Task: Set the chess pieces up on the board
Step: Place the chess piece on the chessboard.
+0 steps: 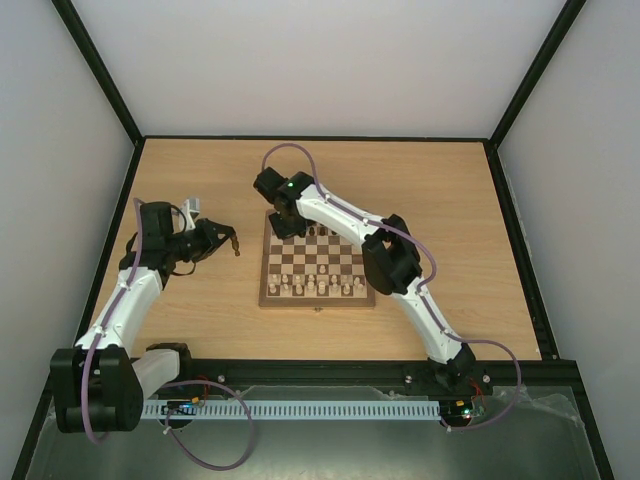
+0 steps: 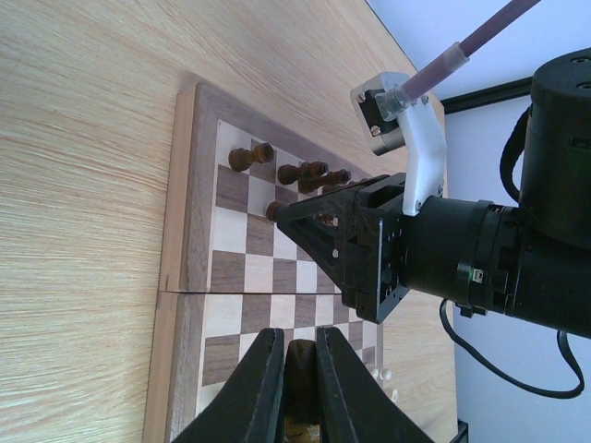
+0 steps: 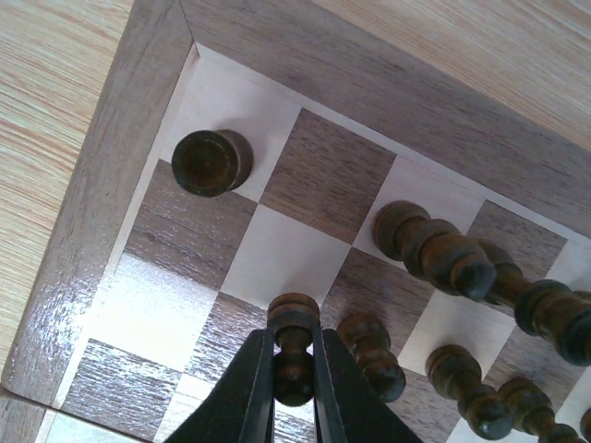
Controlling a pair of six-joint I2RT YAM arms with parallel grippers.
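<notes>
The board (image 1: pixel 268 262) lies mid-table. My right gripper (image 1: pixel 287 226) is over its far left corner, shut on a dark pawn (image 3: pixel 294 312). The pawn's base is on or just above a light square in the second row. A dark rook (image 3: pixel 211 161) stands on the corner square, and several dark pieces (image 3: pixel 434 249) stand to the pawn's right. My left gripper (image 1: pixel 232 243) hovers over the bare table left of the board. It is shut on a dark chess piece (image 2: pixel 301 365), whose shape is hidden between the fingers (image 2: pixel 263 369).
Pale cream chessmen (image 1: pixel 315 288) fill the near two rows of the board. In the left wrist view the right arm's wrist (image 2: pixel 369 240) blocks much of the board (image 2: pixel 189 231). Black frame rails edge the table.
</notes>
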